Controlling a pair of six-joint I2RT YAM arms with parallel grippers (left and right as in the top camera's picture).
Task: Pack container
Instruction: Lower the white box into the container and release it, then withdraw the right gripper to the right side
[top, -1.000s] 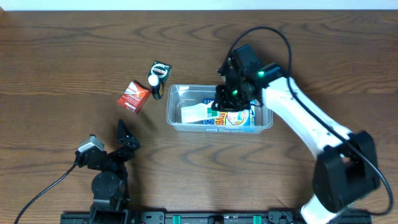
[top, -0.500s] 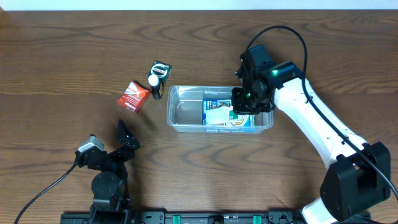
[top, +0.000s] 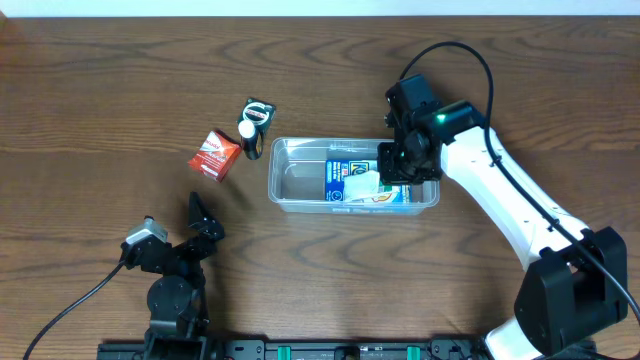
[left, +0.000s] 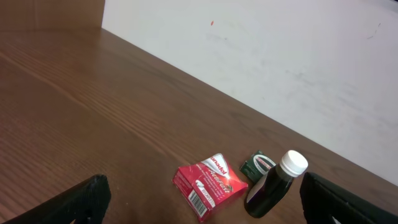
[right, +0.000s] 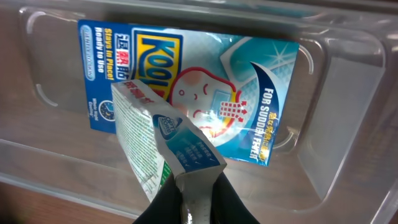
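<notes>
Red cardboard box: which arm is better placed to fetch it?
Left, probably: the open left tool sits near the red cardboard box; the right tool is shut on a white-green carton over the clear plastic container.

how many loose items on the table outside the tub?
3: red box, white-capped dark bottle and small green packet, all left of the container. The right gripper holds a white-green box in the container, not counted. None seem hidden.
</notes>
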